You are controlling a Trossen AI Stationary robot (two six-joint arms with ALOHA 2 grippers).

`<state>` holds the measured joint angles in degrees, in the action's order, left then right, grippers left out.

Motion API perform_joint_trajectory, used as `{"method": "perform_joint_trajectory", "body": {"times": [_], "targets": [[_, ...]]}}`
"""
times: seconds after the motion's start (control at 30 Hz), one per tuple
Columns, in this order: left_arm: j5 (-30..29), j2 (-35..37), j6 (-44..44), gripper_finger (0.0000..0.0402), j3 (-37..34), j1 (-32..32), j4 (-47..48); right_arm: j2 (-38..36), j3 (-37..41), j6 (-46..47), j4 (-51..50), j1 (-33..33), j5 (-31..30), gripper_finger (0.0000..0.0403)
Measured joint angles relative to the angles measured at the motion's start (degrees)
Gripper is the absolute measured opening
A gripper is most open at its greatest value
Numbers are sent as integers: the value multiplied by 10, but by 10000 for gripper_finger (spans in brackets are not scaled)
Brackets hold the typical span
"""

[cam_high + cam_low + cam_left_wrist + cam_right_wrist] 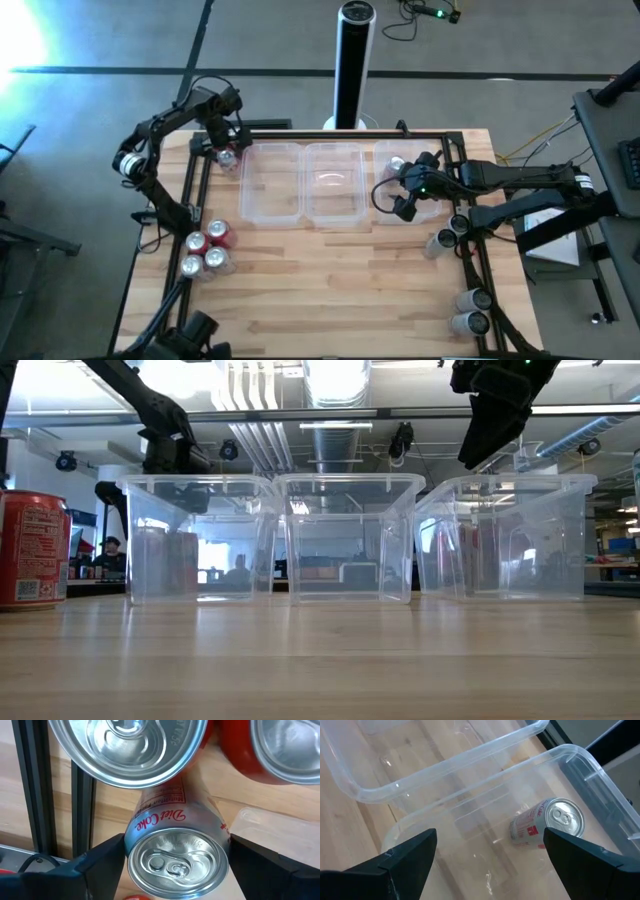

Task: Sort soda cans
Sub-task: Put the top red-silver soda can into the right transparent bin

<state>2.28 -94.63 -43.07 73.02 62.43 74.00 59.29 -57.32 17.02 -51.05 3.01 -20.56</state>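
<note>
My left gripper [228, 150] is at the table's far left corner, shut on a silver Diet Coke can [176, 862] among red cans [260, 750]. One can's silver top [125, 745] hides the held can's lower body. My right gripper [487, 870] hangs open above the right clear tub [600, 775], touching nothing. In that tub a silver can [547, 822] stands upright. The left tub [272, 185] and middle tub [333, 185] stand beside it. More cans stand at the left [205, 250] and along the right edge [470, 310]. My left gripper pinches the Diet Coke can between its two fingers, one on each side of the can's wall just below the top rim [131, 837]. The fingers come from above, and the can's top faces the wrist camera. Another can's top hides its bottom.
A dark frame rail [82, 820] runs beside the held can. The three tubs stand in a row across the table's far middle. A red can [30, 550] stands near the low camera at the left. A black pillar [352, 60] stands behind the table.
</note>
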Motion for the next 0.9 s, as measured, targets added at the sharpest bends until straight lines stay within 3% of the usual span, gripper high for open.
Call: {"method": "perform_joint_trajectory", "body": {"times": [0.6,0.9], "targets": [[-19,0,20,326,-13,-7,-13,0,0,26,-28,0,1,361],[-8,37,33,326,-36,-7,-44,0,0,26,-27,0,1,361]]}}
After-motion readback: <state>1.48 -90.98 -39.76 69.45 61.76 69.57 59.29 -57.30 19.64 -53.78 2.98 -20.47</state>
